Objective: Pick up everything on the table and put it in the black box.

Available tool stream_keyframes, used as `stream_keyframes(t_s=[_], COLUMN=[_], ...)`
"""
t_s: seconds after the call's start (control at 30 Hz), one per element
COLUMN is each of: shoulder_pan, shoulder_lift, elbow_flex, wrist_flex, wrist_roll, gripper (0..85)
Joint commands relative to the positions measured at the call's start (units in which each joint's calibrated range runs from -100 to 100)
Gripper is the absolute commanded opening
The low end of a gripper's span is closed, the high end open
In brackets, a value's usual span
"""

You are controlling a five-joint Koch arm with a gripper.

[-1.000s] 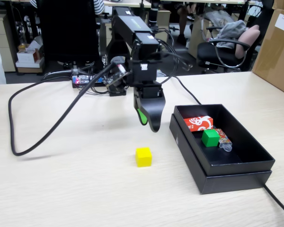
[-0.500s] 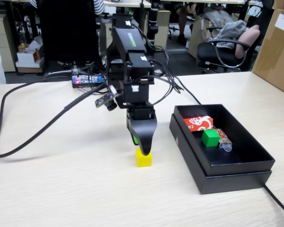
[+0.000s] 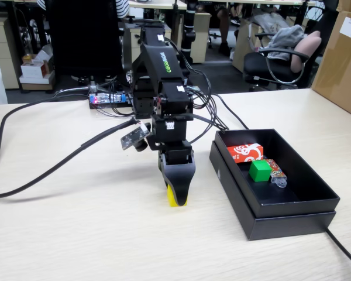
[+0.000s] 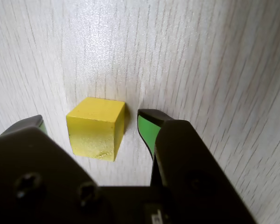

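Lowered from above the table [image 3: 76,234] within the last second, the gripper [image 4: 91,126] is now seen parted around the yellow cube [image 4: 96,128] at lower centre, ungrasped, while the red block [image 3: 245,152] and green cube [image 3: 259,170] lie in the black box [image 3: 292,218] at right.
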Motion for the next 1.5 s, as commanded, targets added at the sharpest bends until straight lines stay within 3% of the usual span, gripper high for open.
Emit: stream_keyframes(t_s=[0.0, 0.1, 0.2, 0.43, 0.7, 1.0, 1.23, 1.47], shoulder_pan=[-0.24, -0.49, -0.54, -0.59, 1.37, 9.18, 14.85, 15.14], shoulder_lift=[0.05, 0.05, -0.07, -3.05, -21.41, -44.13, -38.28, -22.79], elbow_flex=[4.34, 4.61, 4.88, 4.97, 2.79, -6.27, 6.6, 16.3], wrist_flex=[1.68, 3.06, 3.58, 2.29, -9.72, -10.41, -10.41, -10.33], wrist_roll=[0.39, 0.49, 0.49, 0.68, 1.32, 3.42, 5.13, 5.52], gripper=[30.5, 16.5, 10.5, 10.5, 10.5, 10.6, 10.5, 10.5])
